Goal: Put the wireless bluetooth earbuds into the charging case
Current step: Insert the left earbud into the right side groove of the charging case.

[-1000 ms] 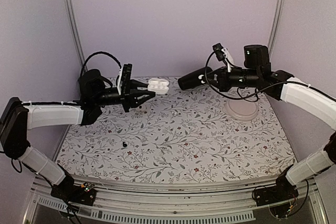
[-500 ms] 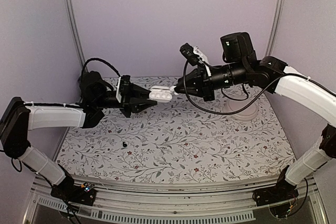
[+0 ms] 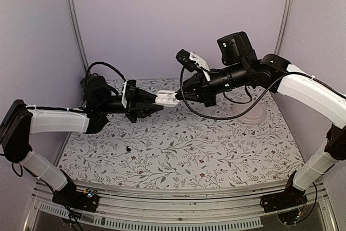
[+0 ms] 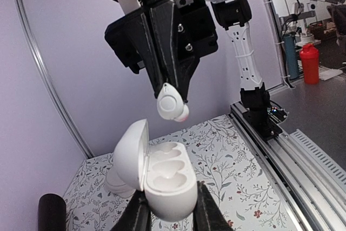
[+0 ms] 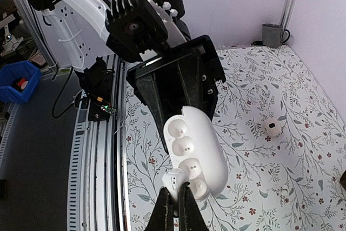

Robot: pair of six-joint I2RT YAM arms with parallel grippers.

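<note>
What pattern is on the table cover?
The table cover is white with grey leafy vines and small red flowers, clearest in the right wrist view.

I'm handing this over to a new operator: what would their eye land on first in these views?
The mid-air meeting above the far part of the table: the left gripper clamps the open charging case, lid swung back, sockets showing. The right gripper pinches a white earbud right at the case's mouth, not yet seated. Off to the right, a pale round dish sits on the table.
</note>
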